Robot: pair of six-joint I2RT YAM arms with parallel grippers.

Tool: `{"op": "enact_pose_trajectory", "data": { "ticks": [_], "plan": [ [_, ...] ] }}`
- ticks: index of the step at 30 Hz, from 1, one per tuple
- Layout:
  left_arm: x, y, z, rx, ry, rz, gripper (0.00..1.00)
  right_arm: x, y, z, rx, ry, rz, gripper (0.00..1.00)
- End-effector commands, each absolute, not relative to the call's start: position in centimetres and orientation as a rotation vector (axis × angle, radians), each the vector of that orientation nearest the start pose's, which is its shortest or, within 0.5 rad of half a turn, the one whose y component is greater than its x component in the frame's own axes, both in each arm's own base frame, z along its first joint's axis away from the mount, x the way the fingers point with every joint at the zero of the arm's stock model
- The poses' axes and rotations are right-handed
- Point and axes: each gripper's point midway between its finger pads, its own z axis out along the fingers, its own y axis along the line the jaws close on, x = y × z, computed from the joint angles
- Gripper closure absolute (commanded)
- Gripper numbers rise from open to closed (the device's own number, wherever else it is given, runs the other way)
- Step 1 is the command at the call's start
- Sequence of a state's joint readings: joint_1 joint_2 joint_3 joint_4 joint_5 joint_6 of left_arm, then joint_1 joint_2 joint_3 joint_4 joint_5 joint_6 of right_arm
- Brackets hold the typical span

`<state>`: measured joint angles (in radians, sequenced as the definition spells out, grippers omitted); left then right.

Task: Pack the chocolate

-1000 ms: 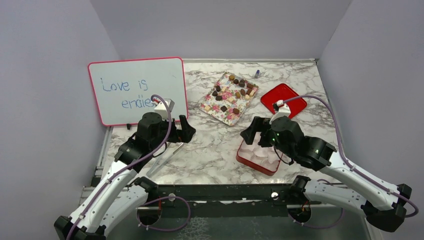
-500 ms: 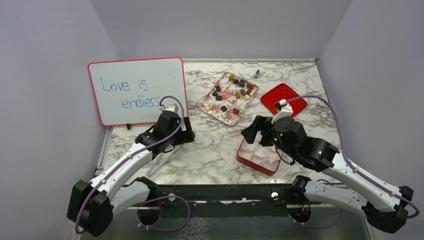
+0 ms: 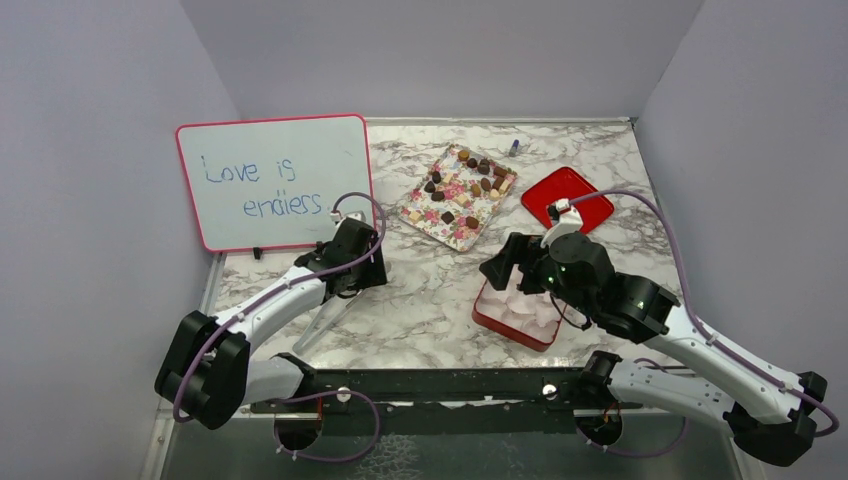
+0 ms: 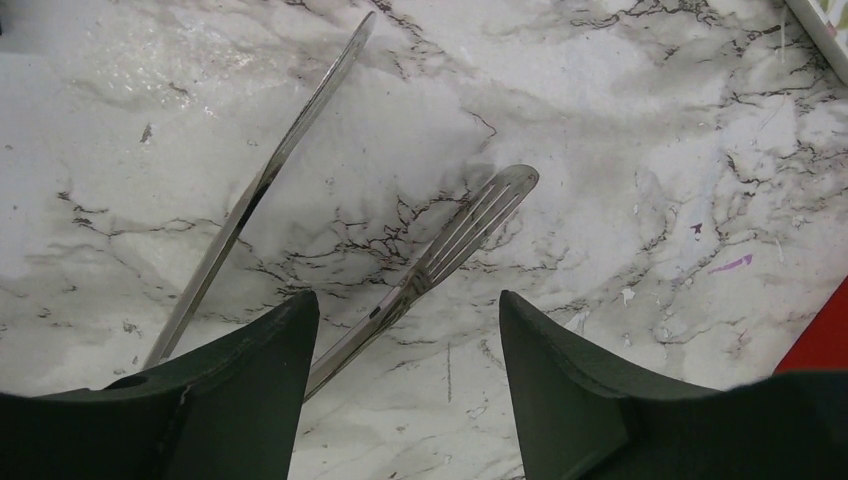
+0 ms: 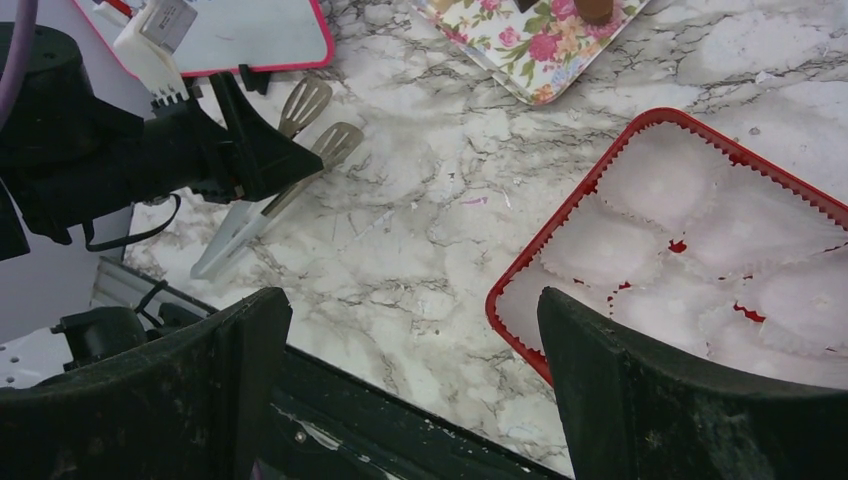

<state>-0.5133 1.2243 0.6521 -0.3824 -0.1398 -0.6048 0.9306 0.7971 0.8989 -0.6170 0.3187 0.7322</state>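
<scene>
**Top external:** the chocolate (dark, light-brown and cream pieces) is scattered over the floral tray at the middle-rear of the marble worktop. No piece shows in the red box, which sits near-right and is lined with white paper cups. The red lid lies flat behind the box, to the right of the tray. A small blue-capped object sits near the rear edge. The whiteboard stands rear-left and reads "Love is endless". The left end effector is low over the worktop, at the head of the metal tongs. The right end effector hangs over the far-left corner of the red box.

**Left wrist:** the left end effector's fingers are spread. One slotted tong arm runs up between them, close to the left-hand finger; I can't tell whether they touch. The other tong arm lies outside the gap, angled away. A red edge shows at the right border.

**Right wrist:** the right end effector is spread wide and holds nothing, with bare marble below the gap. The red box is on the right with its cups empty. A tray corner shows at the top with one brown piece on it. The left arm is over the tongs at left.
</scene>
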Motion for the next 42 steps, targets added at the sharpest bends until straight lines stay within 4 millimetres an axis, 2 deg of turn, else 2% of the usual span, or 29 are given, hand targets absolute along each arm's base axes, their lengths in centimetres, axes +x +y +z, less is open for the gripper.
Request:
{"op": "enact_pose_trajectory", "data": {
  "ticks": [1,6,16,20,29,36,42],
  "plan": [
    [25.5,-14.5,5.8,-0.151,2.487,-0.287,0.35,18.0,20.9,25.7,-0.068,2.089,0.754,0.0],
    [24.7,-14.9,5.4,-0.108,2.48,-0.27,0.43,17.3,21.3,25.4,-0.122,2.108,0.779,0.0],
    [24.5,-14.0,4.2,-0.088,2.488,-0.142,0.45,17.0,21.2,26.2,-0.101,2.089,0.825,0.0],
    [24.6,-14.6,3.6,-0.051,2.501,-0.135,0.48,16.9,21.1,26.7,-0.099,2.066,0.843,0.0],
    [25.1,-17.6,4.2,0.102,2.472,-0.093,0.72,16.7,21.1,27.5,-0.076,2.032,0.883,0.0],
    [24.9,-22.2,4.3,0.267,2.469,-0.127,0.88,17.0,20.4,27.3,-0.043,2.038,0.847,0.0],
    [25.0,-25.4,3.7,0.319,2.475,-0.175,0.93,16.7,20.4,27.4,-0.038,2.042,0.864,0.0]
  ]
}}
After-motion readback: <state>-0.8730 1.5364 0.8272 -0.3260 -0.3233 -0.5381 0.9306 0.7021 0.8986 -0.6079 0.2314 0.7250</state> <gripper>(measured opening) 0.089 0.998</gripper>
